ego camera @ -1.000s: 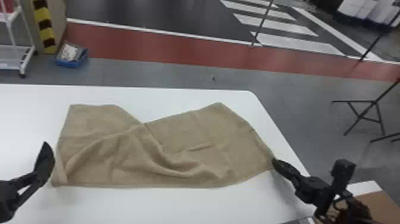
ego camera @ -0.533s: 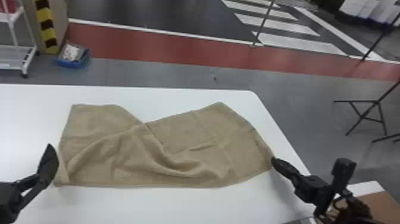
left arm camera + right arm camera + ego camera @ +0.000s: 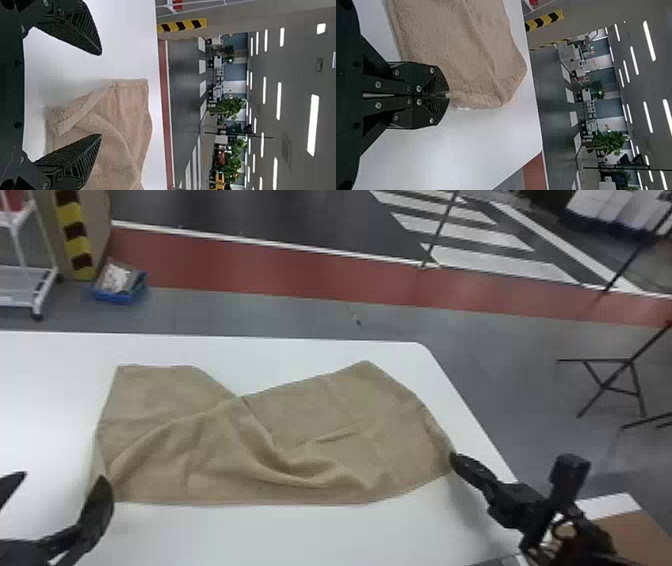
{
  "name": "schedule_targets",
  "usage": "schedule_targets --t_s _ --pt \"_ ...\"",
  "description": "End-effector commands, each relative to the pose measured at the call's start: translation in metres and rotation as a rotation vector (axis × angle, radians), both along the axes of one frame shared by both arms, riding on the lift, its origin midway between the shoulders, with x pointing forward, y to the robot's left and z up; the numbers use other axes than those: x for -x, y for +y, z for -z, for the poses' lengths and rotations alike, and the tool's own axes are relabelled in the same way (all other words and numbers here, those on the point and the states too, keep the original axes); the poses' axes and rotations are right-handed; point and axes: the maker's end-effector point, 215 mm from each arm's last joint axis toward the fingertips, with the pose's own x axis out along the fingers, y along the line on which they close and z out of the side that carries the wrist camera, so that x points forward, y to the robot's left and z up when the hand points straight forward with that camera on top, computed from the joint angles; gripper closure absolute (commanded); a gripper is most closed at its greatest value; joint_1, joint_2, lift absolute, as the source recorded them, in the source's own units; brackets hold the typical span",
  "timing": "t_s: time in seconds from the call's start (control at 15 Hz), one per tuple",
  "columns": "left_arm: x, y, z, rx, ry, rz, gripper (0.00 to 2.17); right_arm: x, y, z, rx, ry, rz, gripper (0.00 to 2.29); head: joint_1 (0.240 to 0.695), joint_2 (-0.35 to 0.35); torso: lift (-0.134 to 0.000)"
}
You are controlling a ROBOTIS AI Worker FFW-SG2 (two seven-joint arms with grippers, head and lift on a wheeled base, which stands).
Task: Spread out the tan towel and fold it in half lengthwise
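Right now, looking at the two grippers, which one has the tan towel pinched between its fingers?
The right gripper: its fingers are shut on the tan towel, whereas the left gripper is open near the towel's other end.

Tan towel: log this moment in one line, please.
towel: rumpled on table | right gripper: pinching its edge | left gripper: open, empty

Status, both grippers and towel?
Right gripper shut on towel corner. Left gripper open, empty, near the other end. Towel rumpled, unfolded.
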Motion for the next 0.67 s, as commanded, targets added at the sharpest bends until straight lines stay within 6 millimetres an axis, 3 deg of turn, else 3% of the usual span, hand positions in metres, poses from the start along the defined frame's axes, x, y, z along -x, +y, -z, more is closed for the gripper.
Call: schedule_targets --t_s 0.0,0.4,0.6 --pt "0.007 -0.012 0.010 -0.003 0.018 0.021 0.21 -0.003 0.003 0.000 -0.005 -0.003 -0.001 1.33 0.695 -0.350 -0.128" --pt "0.017 -0.053 0.033 -0.092 0.022 0.089 0.21 -0.004 0.003 0.002 -0.013 -0.005 0.004 1.33 0.695 -0.350 -0.128" --pt "0.008 -0.051 0.039 -0.113 -0.016 0.069 0.21 0.000 -0.001 0.004 -0.029 -0.004 0.006 1.33 0.695 -0.350 -0.128"
